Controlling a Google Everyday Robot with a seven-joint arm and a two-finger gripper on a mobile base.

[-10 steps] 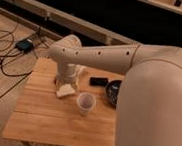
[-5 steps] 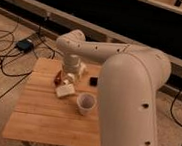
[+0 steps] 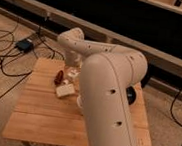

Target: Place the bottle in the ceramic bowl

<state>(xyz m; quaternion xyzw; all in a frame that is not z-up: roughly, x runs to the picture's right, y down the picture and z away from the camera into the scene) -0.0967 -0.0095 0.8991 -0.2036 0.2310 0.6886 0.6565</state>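
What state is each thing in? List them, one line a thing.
gripper: low over the table, just beside the bottle.
bottle: lying on the table, not in the ceramic bowl.
ceramic bowl: on the table, mostly hidden behind the arm; contents not visible.
pale white block: on the table, close beside the gripper.

Dark red bottle is lying on its side on the worktop (image 3: 38,116), left of middle, just beside the pincer (image 3: 73,74). The dark ceramic bowl (image 3: 132,94) sits over on the right, mostly hidden behind the arm (image 3: 107,90), well apart from the bottle.
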